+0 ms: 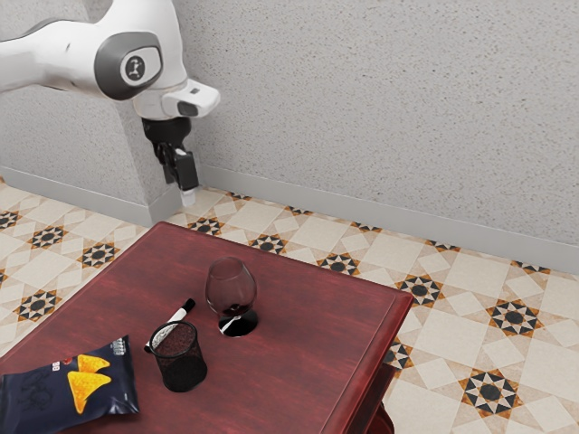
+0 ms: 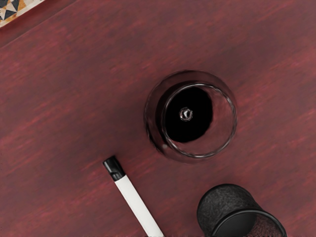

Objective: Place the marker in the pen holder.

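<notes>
Marker (image 2: 136, 202) lay flat on the table, below the gripper (image 1: 185, 186) and well apart from it, black cap (image 2: 114, 168) at one end; looked light, stiff, smooth enough to slip or roll; best hold was probably square across the white barrel near its middle, then tip upright to drop in; couldn't tell whether the gripper was wide or narrow; mesh pen holder (image 1: 184, 367) stood upright beside the marker, also below the gripper; stemmed glass (image 1: 224, 294) under it too, near the cap, likely fragile; chip bag (image 1: 45, 398) lower than the gripper, past the holder from the glass; wood table (image 1: 298, 312) under everything.
</notes>
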### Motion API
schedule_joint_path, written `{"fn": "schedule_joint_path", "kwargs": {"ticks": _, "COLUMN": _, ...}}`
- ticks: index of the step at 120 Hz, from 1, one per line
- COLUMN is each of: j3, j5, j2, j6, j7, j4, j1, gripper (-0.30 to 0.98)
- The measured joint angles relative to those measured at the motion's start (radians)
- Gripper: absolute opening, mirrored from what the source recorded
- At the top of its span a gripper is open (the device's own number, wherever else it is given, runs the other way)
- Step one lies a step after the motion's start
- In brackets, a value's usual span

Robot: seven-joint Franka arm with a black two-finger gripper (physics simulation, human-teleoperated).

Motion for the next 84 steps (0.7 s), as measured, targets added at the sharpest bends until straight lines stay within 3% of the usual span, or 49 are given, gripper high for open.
{"fn": "schedule_joint_path", "kwargs": {"ticks": 26, "j3": 0.002, "j5": 0.002, "j2": -0.015, "j6": 0.018, "j7": 0.051, "j4": -0.034, "j1": 0.070, "gripper": 0.69}}
{"fn": "schedule_joint_path", "kwargs": {"ticks": 42, "j3": 0.037, "j5": -0.019, "j2": -0.048, "j6": 0.143, "j7": 0.060, "j4": -0.249, "j1": 0.072, "gripper": 0.69}}
{"fn": "schedule_joint_path", "kwargs": {"ticks": 70, "j3": 0.046, "j5": -0.019, "j2": -0.005, "j6": 0.316, "j7": 0.028, "j4": -0.341, "j1": 0.119, "gripper": 0.69}}
{"fn": "schedule_joint_path", "kwargs": {"ticks": 84, "j3": 0.050, "j5": -0.017, "j2": 0.011, "j6": 0.398, "j7": -0.015, "j4": -0.403, "j1": 0.095, "gripper": 0.69}}
